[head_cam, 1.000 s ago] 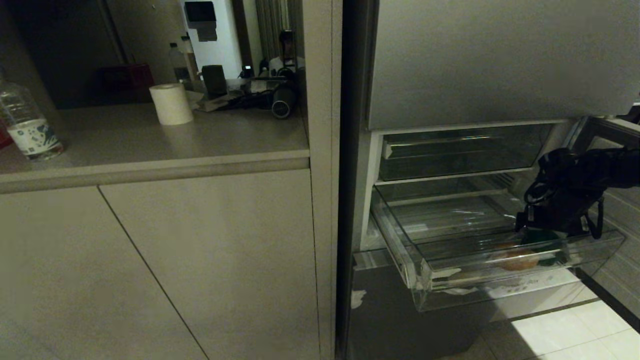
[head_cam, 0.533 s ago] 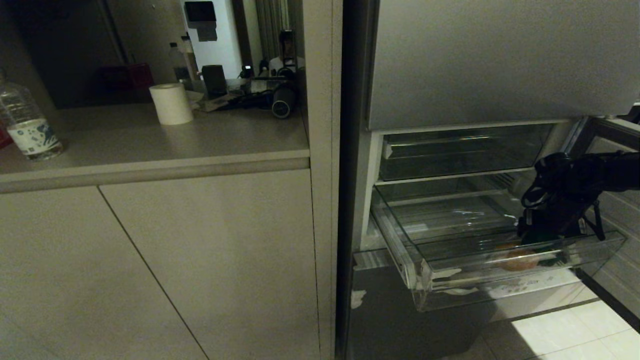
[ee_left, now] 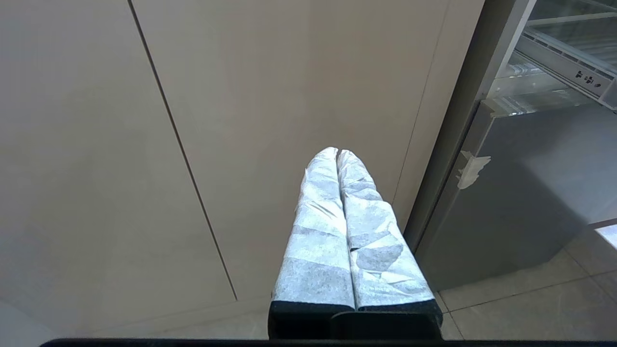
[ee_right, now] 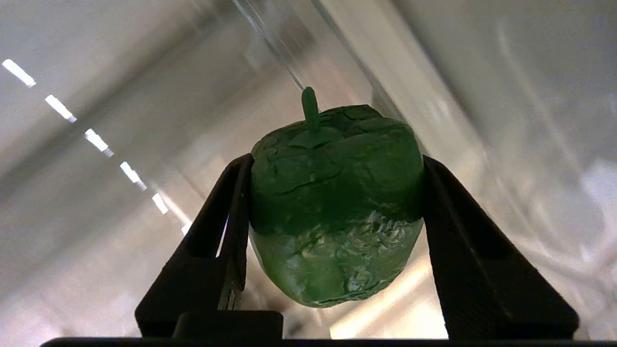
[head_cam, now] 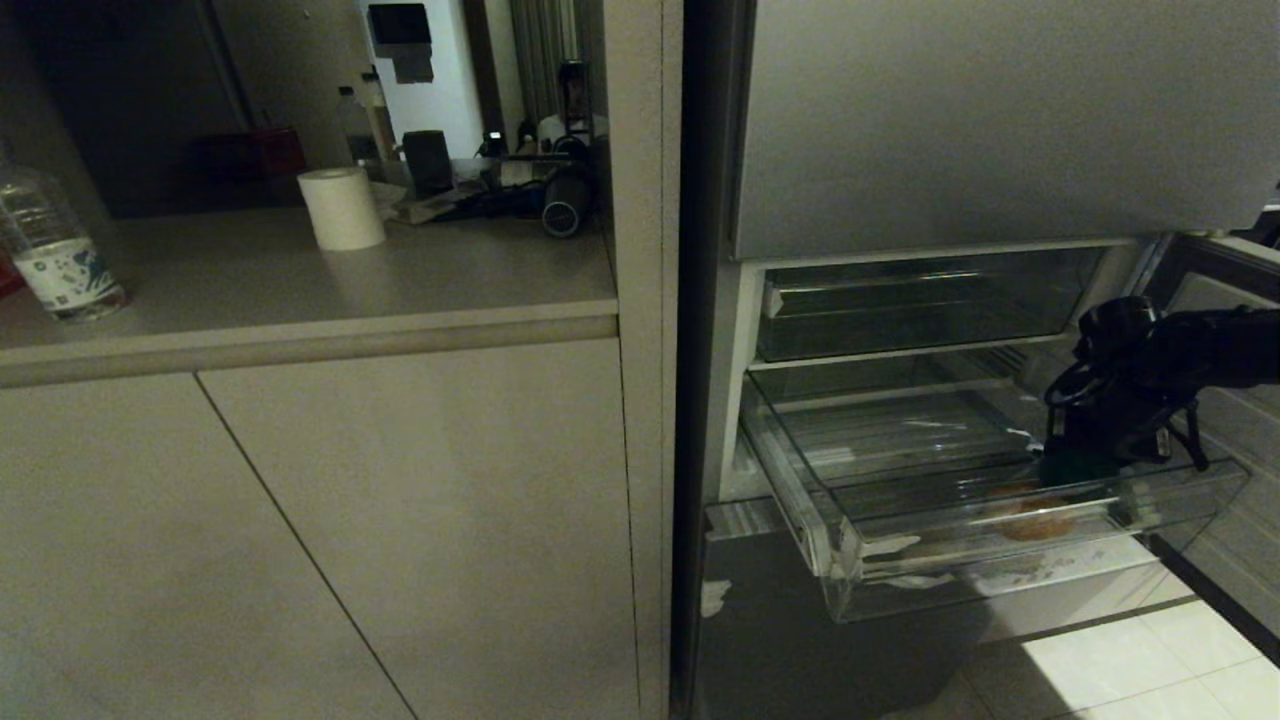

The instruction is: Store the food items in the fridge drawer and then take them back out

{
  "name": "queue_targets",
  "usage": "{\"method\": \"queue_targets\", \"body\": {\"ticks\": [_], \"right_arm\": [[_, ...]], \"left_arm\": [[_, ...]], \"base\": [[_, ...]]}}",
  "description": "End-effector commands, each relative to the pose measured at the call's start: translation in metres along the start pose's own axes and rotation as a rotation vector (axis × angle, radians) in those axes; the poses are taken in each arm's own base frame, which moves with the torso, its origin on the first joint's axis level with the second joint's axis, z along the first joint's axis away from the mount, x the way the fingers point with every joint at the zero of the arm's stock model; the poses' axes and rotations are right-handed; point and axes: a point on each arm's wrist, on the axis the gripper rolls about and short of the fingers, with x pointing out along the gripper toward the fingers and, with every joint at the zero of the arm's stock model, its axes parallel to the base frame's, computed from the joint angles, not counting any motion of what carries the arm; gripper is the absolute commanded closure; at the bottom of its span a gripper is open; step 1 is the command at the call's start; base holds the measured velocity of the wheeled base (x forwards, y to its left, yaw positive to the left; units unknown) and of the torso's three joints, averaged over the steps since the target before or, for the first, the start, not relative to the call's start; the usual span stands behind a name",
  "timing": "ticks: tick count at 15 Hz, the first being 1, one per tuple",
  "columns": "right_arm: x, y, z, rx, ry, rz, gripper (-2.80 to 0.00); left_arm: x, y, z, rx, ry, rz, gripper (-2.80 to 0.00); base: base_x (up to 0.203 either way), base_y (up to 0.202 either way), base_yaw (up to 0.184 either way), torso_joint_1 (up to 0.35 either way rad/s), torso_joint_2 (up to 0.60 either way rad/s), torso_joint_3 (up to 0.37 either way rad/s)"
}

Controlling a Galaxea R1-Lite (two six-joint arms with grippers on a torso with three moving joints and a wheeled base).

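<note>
I see my right gripper (ee_right: pixel 337 202) clamped on the green pepper (ee_right: pixel 335 202) inside the fridge drawer (head_cam: pixel 900 545), right of the orange-brown piece (head_cam: pixel 1035 522); left gripper (ee_left: pixel 339 153) pressed together.

The right hand (ee_right: pixel 332 241) has two flat black fingers (ee_right: pixel 482 270) with a finely textured matte surface, widening toward a black base, and from the head view a black arm (head_cam: pixel 1210 345) with looped black cables behind it. The left hand (ee_left: pixel 340 154) has two long fingers wrapped in crinkled white-grey covering, ending in black mounts behind.
</note>
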Motion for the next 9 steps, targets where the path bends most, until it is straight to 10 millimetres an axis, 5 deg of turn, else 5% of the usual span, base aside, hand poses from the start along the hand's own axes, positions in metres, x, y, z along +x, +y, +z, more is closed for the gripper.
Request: {"method": "queue_targets", "body": {"ticks": [1,5,9], "right_arm": [[-0.002,0.004,0.004,0.001,-0.042,0.015,0.00],[-0.012,0.012,0.009,-0.007,-0.089,0.060,0.00],[-0.046,0.009,0.021,0.004,-0.158,0.091,0.00]], "left_arm": [[0.000,0.000,0.000,0.000,0.001,0.000,0.00],[0.000,0.000,0.000,0.000,0.001,0.000,0.00],[0.000,0.000,0.000,0.000,0.001,-0.001,0.00]], "base": [[0.000,0.000,0.000,0.000,0.00,0.000],[0.000,0.000,0.000,0.000,0.00,0.000],[0.000,0.000,0.000,0.000,0.00,0.000]]}}
